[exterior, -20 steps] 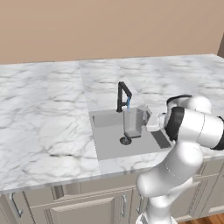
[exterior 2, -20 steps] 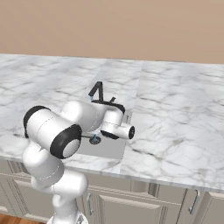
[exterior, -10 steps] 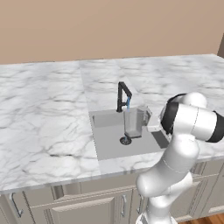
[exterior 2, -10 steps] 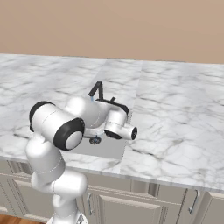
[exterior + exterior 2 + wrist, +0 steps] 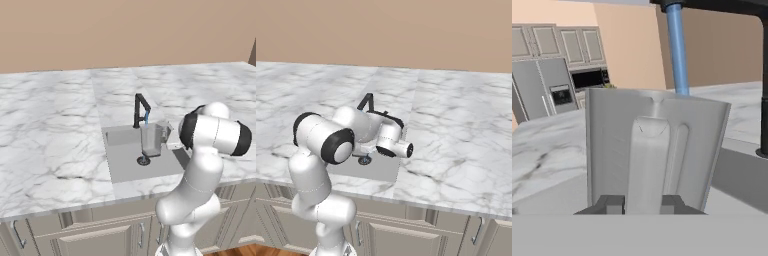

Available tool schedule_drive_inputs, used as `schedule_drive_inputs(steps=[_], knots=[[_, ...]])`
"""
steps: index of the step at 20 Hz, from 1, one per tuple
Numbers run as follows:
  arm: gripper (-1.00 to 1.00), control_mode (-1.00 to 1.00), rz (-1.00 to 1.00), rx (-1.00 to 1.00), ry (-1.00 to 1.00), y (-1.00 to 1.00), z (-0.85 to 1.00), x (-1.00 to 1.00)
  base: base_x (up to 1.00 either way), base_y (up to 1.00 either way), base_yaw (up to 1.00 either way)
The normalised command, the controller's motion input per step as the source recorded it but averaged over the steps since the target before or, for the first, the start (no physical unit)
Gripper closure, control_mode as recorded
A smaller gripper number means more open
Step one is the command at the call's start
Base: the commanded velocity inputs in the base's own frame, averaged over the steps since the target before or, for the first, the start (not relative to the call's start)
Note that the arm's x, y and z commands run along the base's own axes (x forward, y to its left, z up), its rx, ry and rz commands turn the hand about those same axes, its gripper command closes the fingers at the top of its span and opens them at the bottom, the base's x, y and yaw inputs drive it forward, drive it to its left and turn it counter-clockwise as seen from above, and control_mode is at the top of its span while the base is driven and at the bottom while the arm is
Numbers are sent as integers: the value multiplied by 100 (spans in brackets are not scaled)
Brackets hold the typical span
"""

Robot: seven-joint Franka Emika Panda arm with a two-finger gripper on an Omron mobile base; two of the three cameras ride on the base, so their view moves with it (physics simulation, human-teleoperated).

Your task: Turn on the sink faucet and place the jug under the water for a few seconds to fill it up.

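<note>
One small clear greyish glass-like jug [image 5: 654, 150], squarish tapered body wider at the rim, sits between my two dark fingertips [image 5: 614, 204], which are clamped on either side of its raised side handle low on the body. Judgement on handling: rigid walls, smooth and probably slippery, fragile if knocked on the basin wall, light when empty but getting heavier as it fills, so load on a low side grip will want to tip it away from me; best hold is right where I have it, on the handle ridge, kept level. Looks: translucent grey panels with a pale vertical handle strip and a small notch at the rim centre; from the left base view its base reads darker. It hangs upright over the rectangular grey recessed sink basin [image 5: 125, 165], above the round dark drain [image 5: 143, 161], not touching the floor as far as I can tell. Thin straight light-blue water stream [image 5: 677, 47] drops from the angled spout of the slim black faucet [image 5: 140, 109] and goes in behind the near rim, so the jug is under the flow. Fill level: cannot tell through the wall. My gripper [image 5: 643, 205] reaches in from the right of the basin. White grey-veined marble countertop [image 5: 50, 130] surrounds the sink.
</note>
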Motion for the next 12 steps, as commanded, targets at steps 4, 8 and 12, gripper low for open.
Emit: schedule_drive_inputs(steps=[4,8,12], knots=[[100,-100,0,-4,0,1,-9,14,0,0,0],[100,-100,0,-4,0,2,-9,15,0,0,0],[100,-100,0,-4,0,2,-8,17,0,0,0]])
